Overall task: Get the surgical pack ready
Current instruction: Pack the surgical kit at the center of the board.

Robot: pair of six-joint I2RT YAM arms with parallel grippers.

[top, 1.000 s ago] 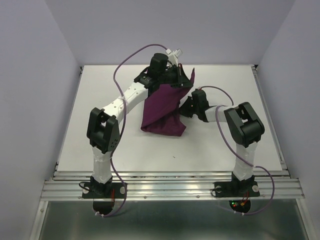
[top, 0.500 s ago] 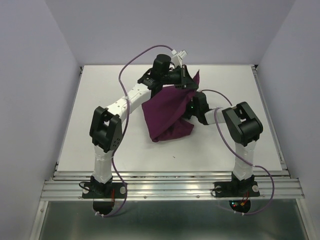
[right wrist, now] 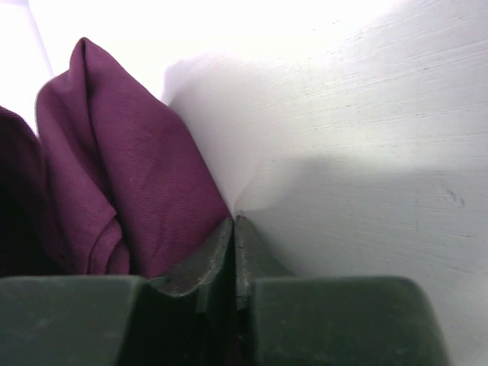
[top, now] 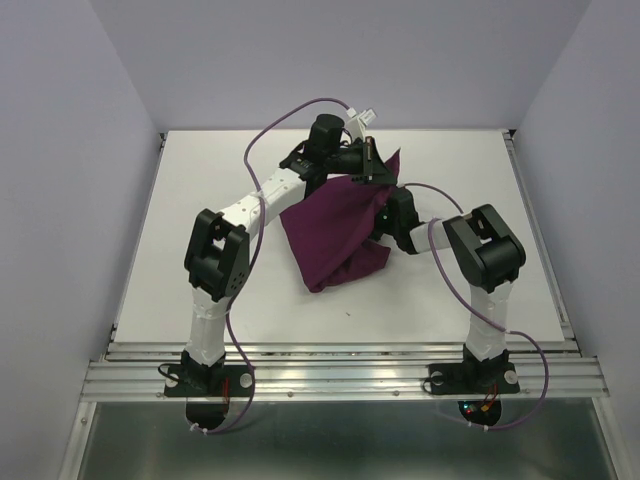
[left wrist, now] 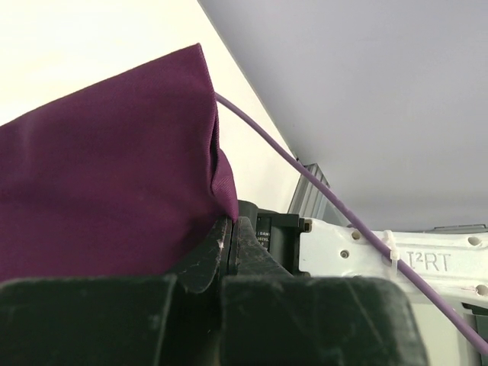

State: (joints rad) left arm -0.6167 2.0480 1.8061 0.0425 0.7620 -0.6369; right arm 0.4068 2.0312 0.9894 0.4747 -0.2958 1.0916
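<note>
One purple cloth, two claws on it

There is one deep-purple cloth wrap (top: 335, 235), gathered into a loose bundle near the middle of the white tabletop (top: 200, 200). Its lower end rests on the surface and its upper corner is raised toward the far side.

Two arms reach in, one from each side, and each trails one purple cable: the left cable (top: 290, 110) arcs high over its arm, and the right cable (top: 455, 290) loops down beside its own.

The left claw (top: 377, 165) is at the cloth's raised top corner. In the left wrist view its fingers are pressed together with the corner of the fabric pinched between them.

The right claw (top: 384, 222) is low against the bundle's right flank, close to the tabletop. In the right wrist view its fingers meet with only a hairline seam between them. A fold of the cloth runs into that seam at the tips, so it looks nipped on the fold's edge.

One piece of writing can be read: "I2RT", on a white arm link (left wrist: 427, 263) in the left wrist view. A small label (left wrist: 264, 238) on the black part beside it is too small to read
</note>
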